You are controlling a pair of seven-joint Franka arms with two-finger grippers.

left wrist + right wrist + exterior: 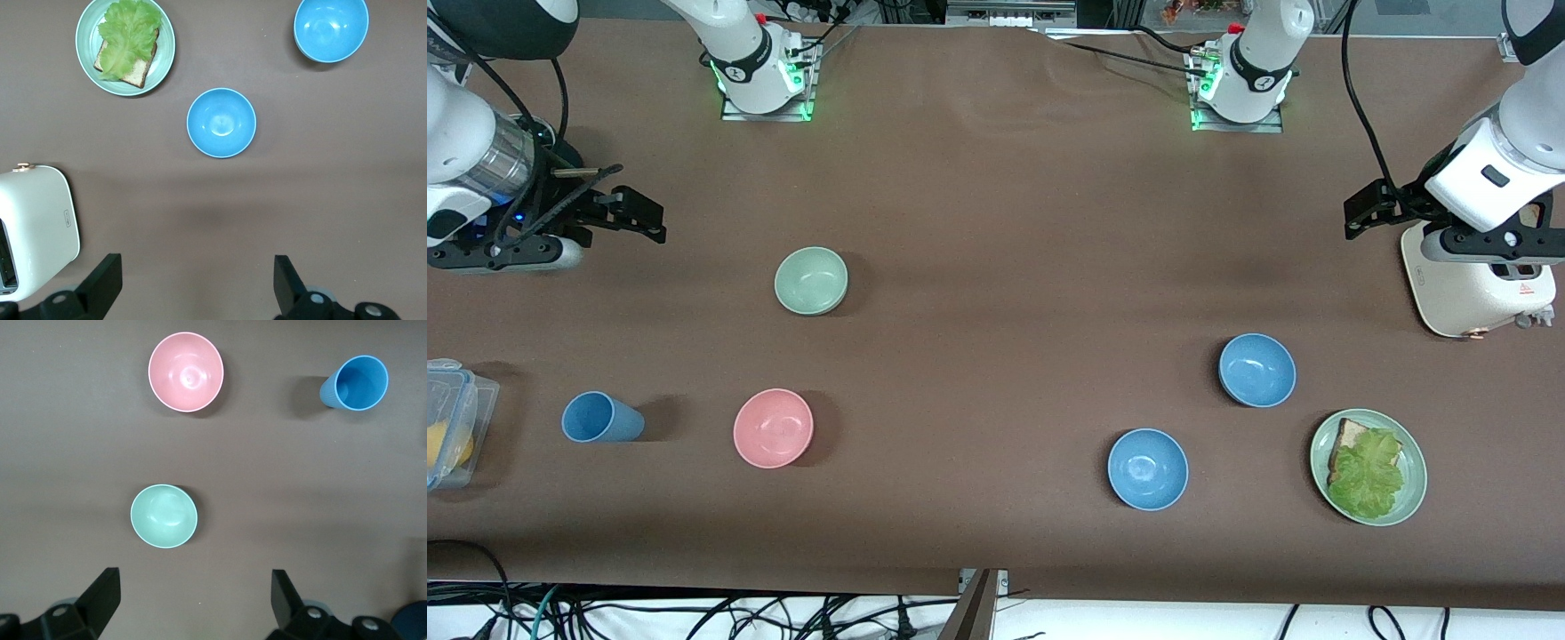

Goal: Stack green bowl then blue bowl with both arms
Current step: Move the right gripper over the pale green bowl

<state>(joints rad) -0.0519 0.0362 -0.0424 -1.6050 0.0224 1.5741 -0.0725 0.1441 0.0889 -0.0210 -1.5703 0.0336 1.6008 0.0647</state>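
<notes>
The green bowl (811, 281) sits upright and empty on the brown table toward the right arm's end; it also shows in the right wrist view (163, 516). Two blue bowls stand toward the left arm's end, one (1256, 370) farther from the front camera and one (1147, 468) nearer. Both show in the left wrist view, the first (221, 123) closer to that gripper than the second (331, 29). My right gripper (640, 218) (195, 603) hangs open and empty over bare table at the right arm's end. My left gripper (1365, 213) (198, 287) hangs open and empty beside the toaster.
A pink bowl (773, 428) and an upright blue cup (600, 418) stand nearer the camera than the green bowl. A clear container (449, 422) sits at the right arm's end. A white toaster (1476, 284) and a green plate (1412, 484) with bread and lettuce stand at the left arm's end.
</notes>
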